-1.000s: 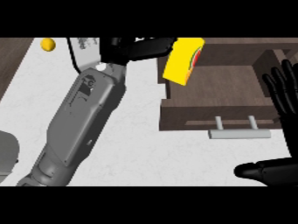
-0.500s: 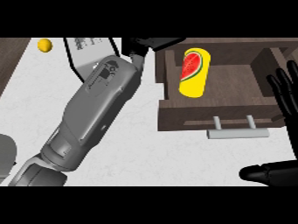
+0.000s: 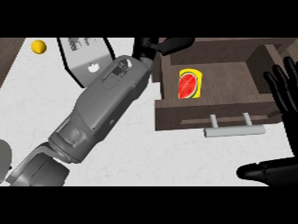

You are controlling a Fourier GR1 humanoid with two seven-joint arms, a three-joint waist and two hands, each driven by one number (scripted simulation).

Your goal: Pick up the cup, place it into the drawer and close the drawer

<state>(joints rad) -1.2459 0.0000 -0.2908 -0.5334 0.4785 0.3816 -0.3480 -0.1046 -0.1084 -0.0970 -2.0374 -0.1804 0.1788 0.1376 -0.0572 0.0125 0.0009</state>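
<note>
Fingers of left hand spread above open drawer, cup inside, right hand spread beside

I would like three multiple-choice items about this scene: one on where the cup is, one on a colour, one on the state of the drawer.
1. Where is the cup?
A. on the counter
B. inside the drawer
C. in the right hand

2. What colour is the small round thing at the upper left?
A. yellow
B. blue
C. white

3. How is the drawer?
A. shut
B. taken out
C. open

Key: 1 B, the cup lies between the drawer's walls. 2 A, it shows yellow on the pale counter. 3 C, its inside shows and its handle stands out toward the robot.
</note>
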